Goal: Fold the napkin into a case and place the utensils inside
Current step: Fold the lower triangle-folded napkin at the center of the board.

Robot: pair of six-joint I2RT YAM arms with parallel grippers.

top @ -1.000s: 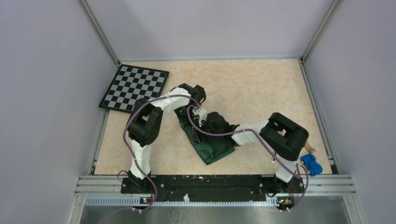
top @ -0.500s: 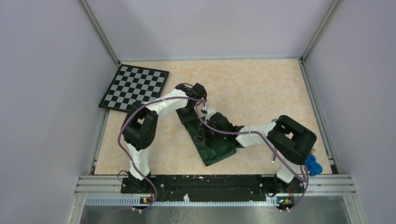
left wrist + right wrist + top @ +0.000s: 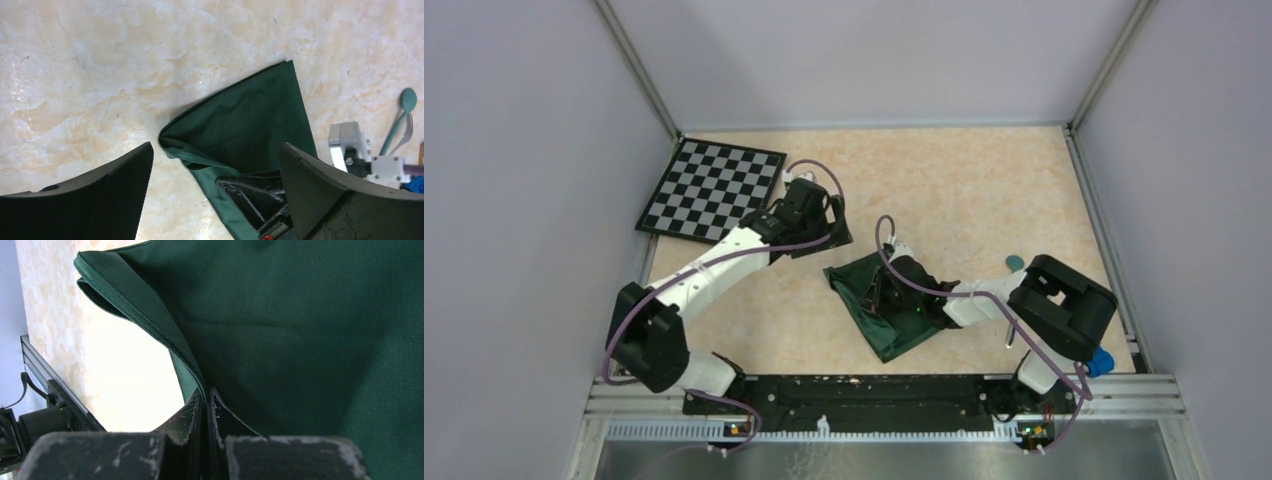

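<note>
Top external view: the folded napkin (image 3: 896, 325) is lying in the middle of the counter (image 3: 984, 190), with the right hand (image 3: 876, 292) pinching its 10 o'clock edge. The left hand (image 3: 822, 222) is hanging spread open at the napkin's 11 o'clock, beside the checkered board (image 3: 714, 187). The right arm (image 3: 984, 300) is covering most of the utensils (image 3: 1015, 262) at 3 o'clock and part of the blue toy car (image 3: 1101, 362) at 4. Left wrist view: wide-apart fingers (image 3: 100, 195) are framing the napkin's corner, with the utensils showing at 3 o'clock. Right wrist view: closed fingers are gripping a folded hem, and cloth is filling the middle and right of the frame.
</note>
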